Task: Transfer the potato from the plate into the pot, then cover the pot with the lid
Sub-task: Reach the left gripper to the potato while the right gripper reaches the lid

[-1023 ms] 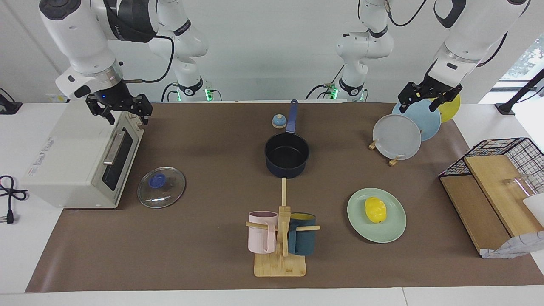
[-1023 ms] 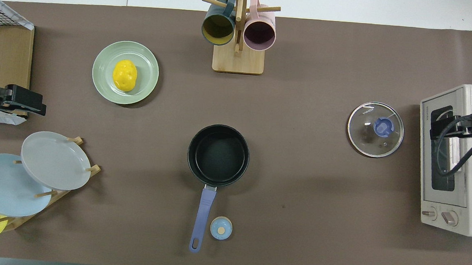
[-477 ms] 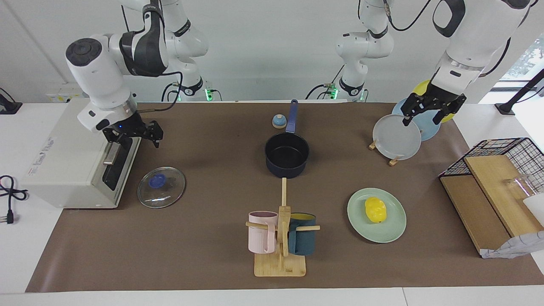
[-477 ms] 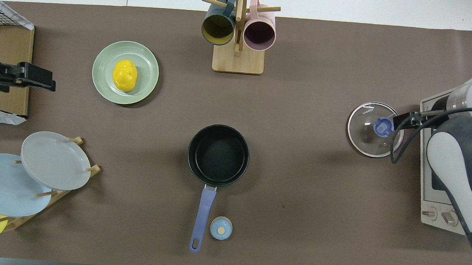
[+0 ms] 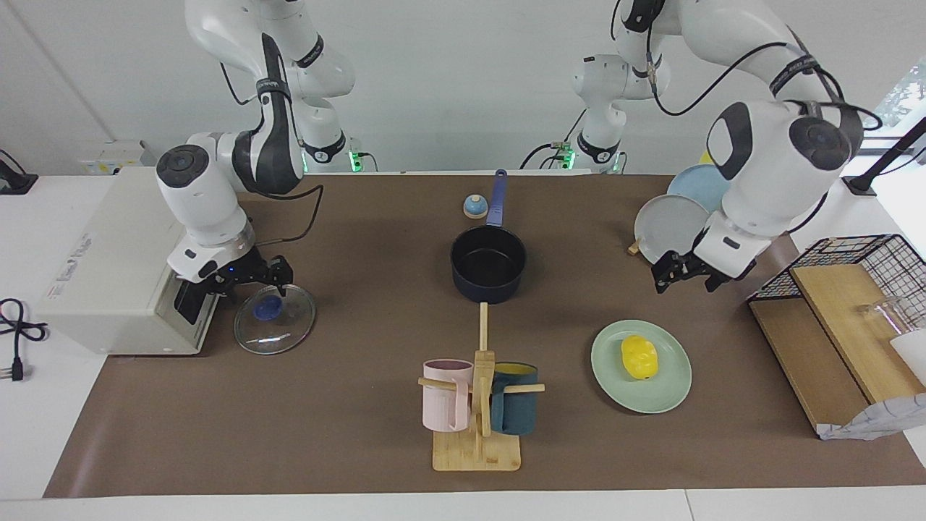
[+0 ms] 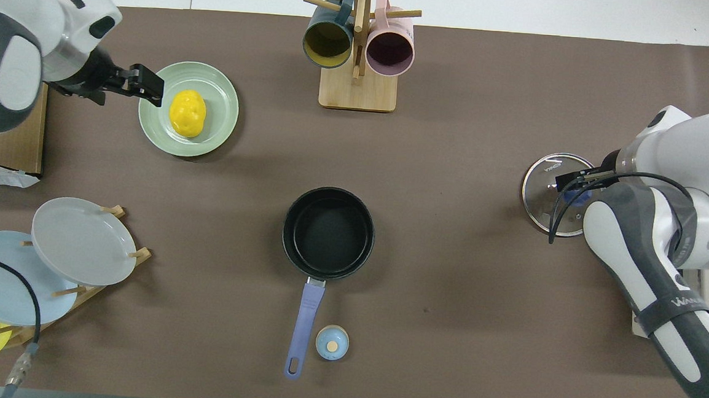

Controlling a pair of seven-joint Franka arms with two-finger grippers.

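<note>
The yellow potato (image 5: pixel 639 357) (image 6: pixel 187 112) lies on the mint-green plate (image 5: pixel 665 394) (image 6: pixel 218 130). My left gripper (image 5: pixel 685 278) (image 6: pixel 137 82) is open and hangs above the plate's rim, toward the left arm's end of the table. The navy pot (image 5: pixel 488 264) (image 6: pixel 328 233) stands empty mid-table, its blue handle toward the robots. The glass lid (image 5: pixel 278 329) (image 6: pixel 539 198) lies flat on the mat beside the toaster oven. My right gripper (image 5: pixel 253 286) (image 6: pixel 574 181) is open, low over the lid's blue knob.
The toaster oven (image 5: pixel 116 260) stands at the right arm's end. A wooden mug rack (image 5: pixel 477 405) (image 6: pixel 357 88) stands farther from the robots than the pot. A small bell (image 5: pixel 474 207) (image 6: pixel 332 342) sits beside the pot's handle. A plate rack (image 5: pixel 669 224) (image 6: pixel 81 241) and a wire basket (image 5: pixel 854 289) stand at the left arm's end.
My left gripper has come from near the plate rack to above the plate's rim. My right gripper has come down from the toaster oven to over the lid's knob.
</note>
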